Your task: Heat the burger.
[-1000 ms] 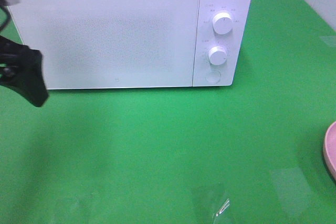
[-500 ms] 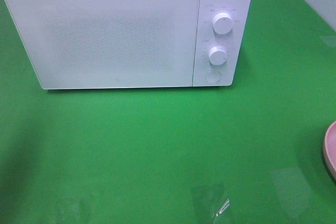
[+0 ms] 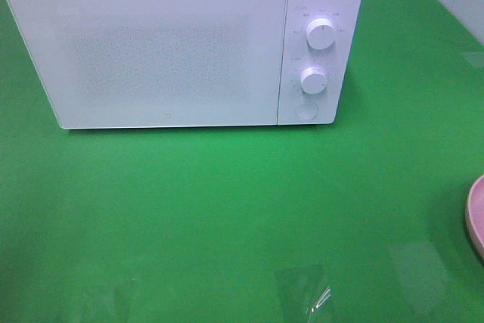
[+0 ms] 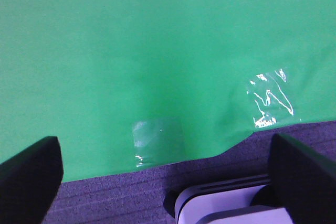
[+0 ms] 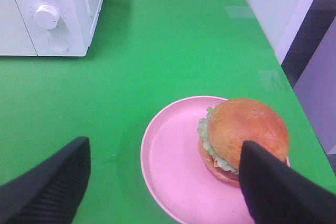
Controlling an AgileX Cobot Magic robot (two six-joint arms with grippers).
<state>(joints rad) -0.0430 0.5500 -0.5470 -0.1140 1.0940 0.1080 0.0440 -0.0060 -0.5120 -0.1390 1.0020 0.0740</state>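
In the high view a white microwave (image 3: 181,43) fills the upper left and the middle of the frame. It stands on a green mat (image 3: 227,209), and its door (image 3: 151,51) is closed. On the panel at the right of the door there are two round knobs, an upper knob (image 3: 321,34) and a lower knob (image 3: 313,79), with a round button (image 3: 305,110) just below them. At the right edge of this frame, low down, only a small part of a pink plate (image 3: 476,221) shows. Some clear tape patches (image 3: 306,296) shine on the mat near the bottom edge. No arm shows in this view.

In the right wrist view the burger (image 5: 242,139) lies on the plate (image 5: 173,177), in the lower right of the frame. It sits toward the right side of the plate, and the left part of the plate is bare. Green lettuce shows under the top bun. The right gripper (image 5: 165,192) is wide apart: one black finger (image 5: 50,187) is at the lower left corner, and the other one is at the lower right and covers a little of the burger in the picture. I cannot tell if it touches the burger. The microwave corner with its knobs is in the upper left.

In the left wrist view the left gripper (image 4: 168,182) is also wide apart and holds nothing. Its black fingers (image 4: 29,179) stand in the two lower corners. Between them the mat ends at its edge, with clear tape on it, and a grey surface (image 4: 105,198) lies beyond that edge.
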